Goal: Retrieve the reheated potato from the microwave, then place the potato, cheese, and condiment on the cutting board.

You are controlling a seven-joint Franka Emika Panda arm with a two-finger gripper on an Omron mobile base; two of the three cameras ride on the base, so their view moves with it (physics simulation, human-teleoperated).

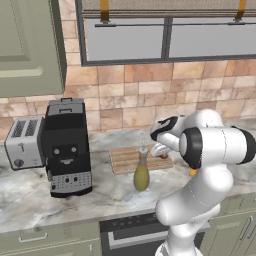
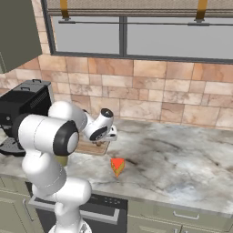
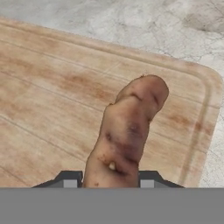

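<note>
End effector (image 3: 110,180) clamped narrow on potato (image 3: 127,131), fingertips (image 3: 70,180) at either side of its near end. Potato over board (image 3: 48,100), toward the rounded corner at 2 o'clock in hand view; contact with wood unclear. Board flat on marble worktop (image 1: 30,195). Bottle (image 1: 142,171) upright just in front of board, at 7 o'clock from it in left base view. Cheese (image 2: 118,166) on worktop, at 5 o'clock from end effector in right base view. Coffee machine (image 1: 66,150) and toaster (image 1: 24,142) at 9 o'clock.

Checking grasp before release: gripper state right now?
Gripper: closed on the potato, fingers on both sides, above the cutting board.
</note>
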